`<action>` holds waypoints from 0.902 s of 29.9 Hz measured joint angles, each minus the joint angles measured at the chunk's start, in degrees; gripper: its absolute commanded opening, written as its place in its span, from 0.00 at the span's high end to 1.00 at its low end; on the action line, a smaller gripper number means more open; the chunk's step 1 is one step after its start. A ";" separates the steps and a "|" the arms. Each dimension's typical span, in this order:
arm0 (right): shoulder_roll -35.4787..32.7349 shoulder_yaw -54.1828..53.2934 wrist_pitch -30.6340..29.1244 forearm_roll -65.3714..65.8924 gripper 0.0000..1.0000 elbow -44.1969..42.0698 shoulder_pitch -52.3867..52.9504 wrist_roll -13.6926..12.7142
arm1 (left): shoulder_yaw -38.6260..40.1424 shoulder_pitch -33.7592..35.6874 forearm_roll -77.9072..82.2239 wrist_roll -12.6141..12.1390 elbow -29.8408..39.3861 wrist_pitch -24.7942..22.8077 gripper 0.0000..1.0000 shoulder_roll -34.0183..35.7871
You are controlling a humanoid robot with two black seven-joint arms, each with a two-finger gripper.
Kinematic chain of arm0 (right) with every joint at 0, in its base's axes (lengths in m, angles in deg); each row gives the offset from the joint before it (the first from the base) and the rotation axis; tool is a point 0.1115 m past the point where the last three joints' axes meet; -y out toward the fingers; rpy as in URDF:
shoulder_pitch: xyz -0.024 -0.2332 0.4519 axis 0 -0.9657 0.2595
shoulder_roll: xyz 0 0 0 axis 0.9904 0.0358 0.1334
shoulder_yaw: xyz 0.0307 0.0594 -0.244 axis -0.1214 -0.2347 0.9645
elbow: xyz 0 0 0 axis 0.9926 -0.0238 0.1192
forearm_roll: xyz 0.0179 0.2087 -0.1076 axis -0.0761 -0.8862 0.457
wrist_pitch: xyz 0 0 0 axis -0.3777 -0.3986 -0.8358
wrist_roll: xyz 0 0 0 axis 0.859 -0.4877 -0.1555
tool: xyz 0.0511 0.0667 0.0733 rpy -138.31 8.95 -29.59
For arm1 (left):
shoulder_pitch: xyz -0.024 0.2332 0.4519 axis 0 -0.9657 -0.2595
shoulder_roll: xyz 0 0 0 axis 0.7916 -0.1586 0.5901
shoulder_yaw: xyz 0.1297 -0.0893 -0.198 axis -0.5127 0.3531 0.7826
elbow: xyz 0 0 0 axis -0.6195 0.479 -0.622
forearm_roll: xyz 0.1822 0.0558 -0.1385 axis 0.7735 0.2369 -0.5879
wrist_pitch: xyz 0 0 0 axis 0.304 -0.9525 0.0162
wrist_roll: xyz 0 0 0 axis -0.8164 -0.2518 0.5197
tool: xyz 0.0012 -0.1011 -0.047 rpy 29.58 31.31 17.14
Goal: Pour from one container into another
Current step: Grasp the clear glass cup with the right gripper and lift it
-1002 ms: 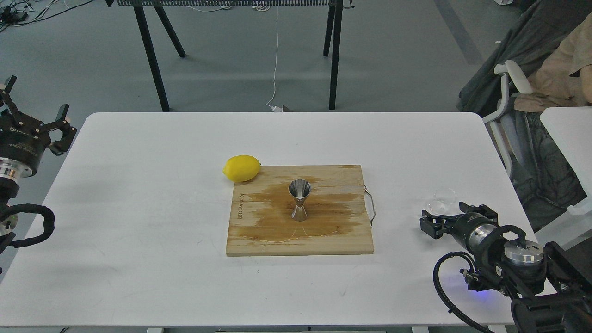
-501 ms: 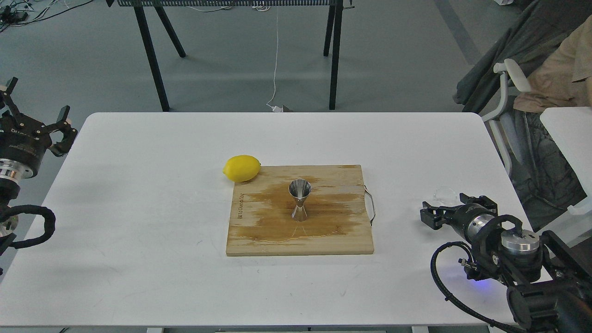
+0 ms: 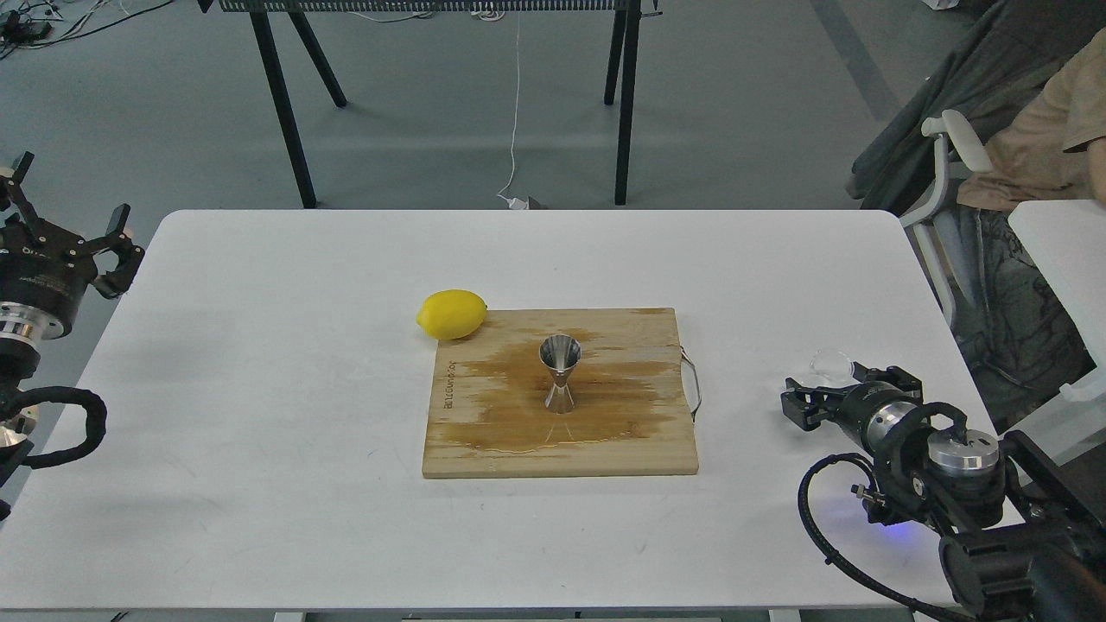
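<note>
The tiny clear glass cup (image 3: 831,363) stands on the white table near its right edge. My right gripper (image 3: 845,390) is right in front of it, fingers spread open, and its body hides the cup's near side. I cannot tell whether a finger touches the glass. The steel hourglass jigger (image 3: 560,373) stands upright in the middle of the wooden cutting board (image 3: 484,432), which shows a wide wet stain. My left gripper (image 3: 73,207) hangs open and empty off the table's left edge, far from both.
A yellow lemon (image 3: 451,314) lies against the board's far left corner. The board has a metal handle (image 3: 691,384) on its right side. A second white table (image 3: 1058,259) and a chair with clothing stand to the right, and black trestle legs stand behind.
My right gripper has edged forward toward the glass cup and now covers its near side. The left arm has drifted slightly rightward. Jigger, lemon and board have not moved.
</note>
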 measured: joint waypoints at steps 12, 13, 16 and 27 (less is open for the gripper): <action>0.06 0.00 -0.37 1.27 0.21 0.00 0.40 0.01 | -0.01 -0.01 0.02 0.00 -0.22 0.00 0.03 -0.13; 0.06 0.00 -0.41 1.30 0.22 0.00 0.45 0.01 | -0.01 -0.01 0.02 0.00 -0.23 0.00 0.03 -0.13; 0.01 -0.01 -0.52 1.78 0.25 -0.07 0.48 0.01 | -0.01 -0.01 0.03 0.00 -0.22 0.00 0.03 -0.20; 0.05 1.04 -2.32 3.64 0.45 -0.06 0.49 0.01 | -0.01 -0.35 0.03 0.00 -0.31 0.00 0.03 -0.23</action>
